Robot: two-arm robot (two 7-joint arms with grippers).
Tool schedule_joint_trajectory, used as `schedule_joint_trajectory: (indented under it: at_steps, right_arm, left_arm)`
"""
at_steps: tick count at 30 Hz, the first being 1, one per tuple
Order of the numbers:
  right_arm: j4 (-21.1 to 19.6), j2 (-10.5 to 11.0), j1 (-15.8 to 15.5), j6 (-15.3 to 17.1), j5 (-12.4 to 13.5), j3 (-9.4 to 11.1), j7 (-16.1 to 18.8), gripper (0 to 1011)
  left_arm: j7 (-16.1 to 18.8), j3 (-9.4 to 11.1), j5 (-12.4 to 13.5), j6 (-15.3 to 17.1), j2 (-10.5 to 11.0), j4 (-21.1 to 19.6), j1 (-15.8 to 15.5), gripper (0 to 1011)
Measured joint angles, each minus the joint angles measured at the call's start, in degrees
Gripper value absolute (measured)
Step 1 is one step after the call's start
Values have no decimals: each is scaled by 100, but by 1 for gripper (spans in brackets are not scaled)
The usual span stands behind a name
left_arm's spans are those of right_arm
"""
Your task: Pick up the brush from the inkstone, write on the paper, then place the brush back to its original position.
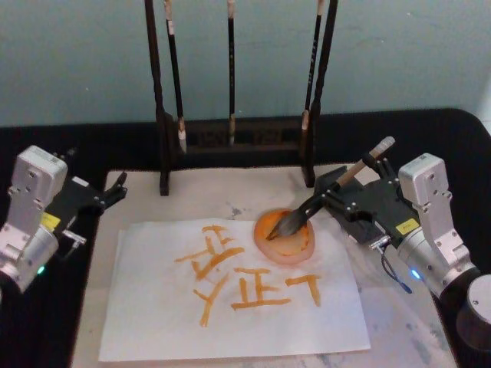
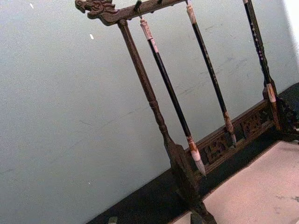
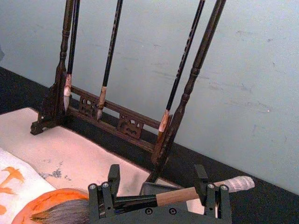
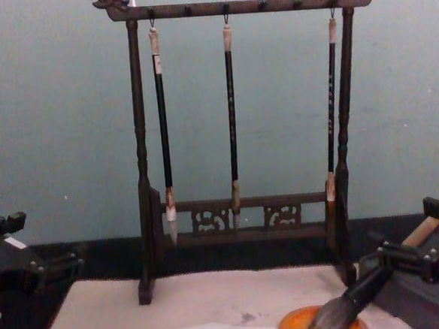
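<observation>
Where clasped in right hand (image 1: 331, 196), brush (image 1: 326, 198) with tan handle, bushy grey bristles over round orange inkstone (image 1: 285, 238), thin white paper (image 1: 230, 295), left hand (image 1: 115, 188), open and empty.

The only writing is on the paper (image 1: 230, 307): large orange brush-painted characters, lying just beside the right end effector (image 1: 331, 198) on its inner side. Two of them read as 正 (image 1: 261, 287); a T-shaped stroke (image 1: 307, 285) sits nearest the end effector, and the remaining strokes (image 1: 209, 257) cannot be made out. Yellow labels on both arms are too small to read.
</observation>
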Motion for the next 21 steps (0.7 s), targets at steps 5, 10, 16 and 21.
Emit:
schedule_joint_trajectory:
  at_steps: [5,10,16,21]
  right_arm:
    - [0,0,0,3,4,0,3,1000]
    - [0,0,0,5,7,0,3,1000]
    - [0,0,0,5,10,0,3,1000]
    - [0,0,0,4,10,0,2,1000]
  left_arm:
    - [0,0,0,0,0,0,0,1010]
    - [0,0,0,0,0,0,0,1010]
    - [0,0,0,0,0,0,0,1010]
    - [0,0,0,0,0,0,0,1010]
